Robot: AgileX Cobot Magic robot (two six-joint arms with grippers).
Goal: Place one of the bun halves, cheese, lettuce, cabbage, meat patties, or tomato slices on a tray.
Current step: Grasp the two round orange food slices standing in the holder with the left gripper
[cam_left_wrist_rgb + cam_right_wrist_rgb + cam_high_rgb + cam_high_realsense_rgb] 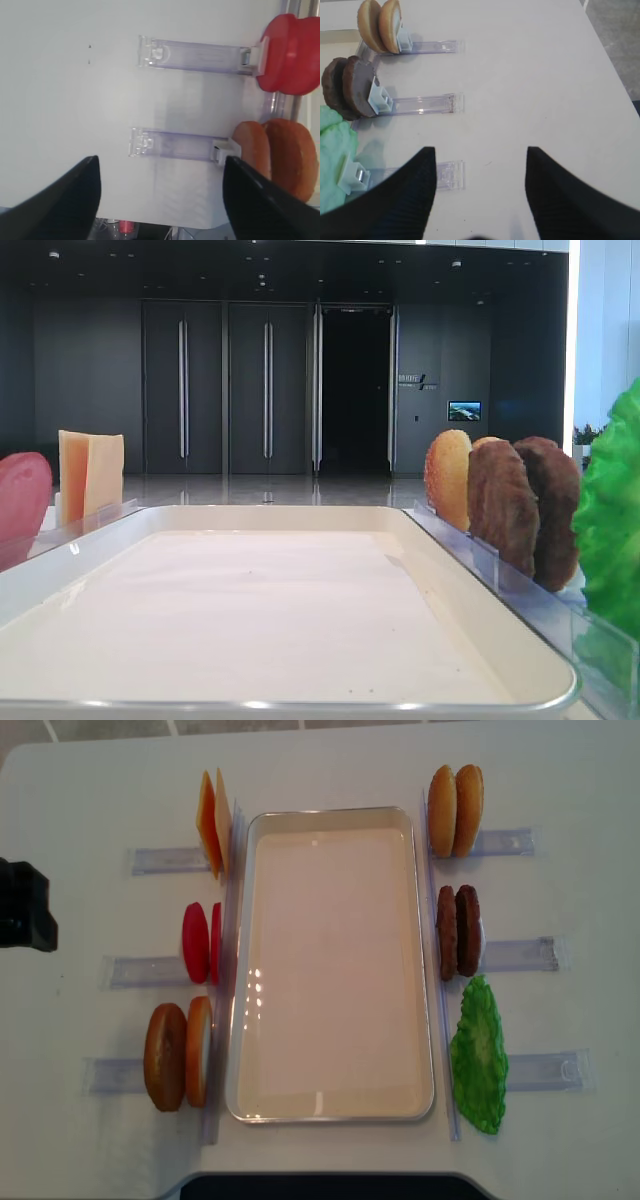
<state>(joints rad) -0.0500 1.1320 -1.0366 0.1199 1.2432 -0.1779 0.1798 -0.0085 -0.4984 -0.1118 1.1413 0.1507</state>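
Observation:
The cream tray (240, 1020) lies mid-table with nothing on it. Left of it, cheese (210, 820), tomato slices (198, 942) and bun halves (178, 1055) stand on edge in holders. On its right stand more bun halves (455, 810), two meat patties (458, 930) and green lettuce (478, 1055). No cabbage shows. My left gripper (161, 161) is open over bare table, the tomato slices (290, 52) and bun halves (280, 155) off to its right. My right gripper (480, 150) is open over bare table too, with patties (350, 87) and lettuce (335, 150) ahead on the left.
Clear plastic holders (520, 955) stick out sideways from each food pair towards the table's edges. A black part of the left arm (22, 905) shows at the far left. The table edge (200, 220) runs just behind my left fingers.

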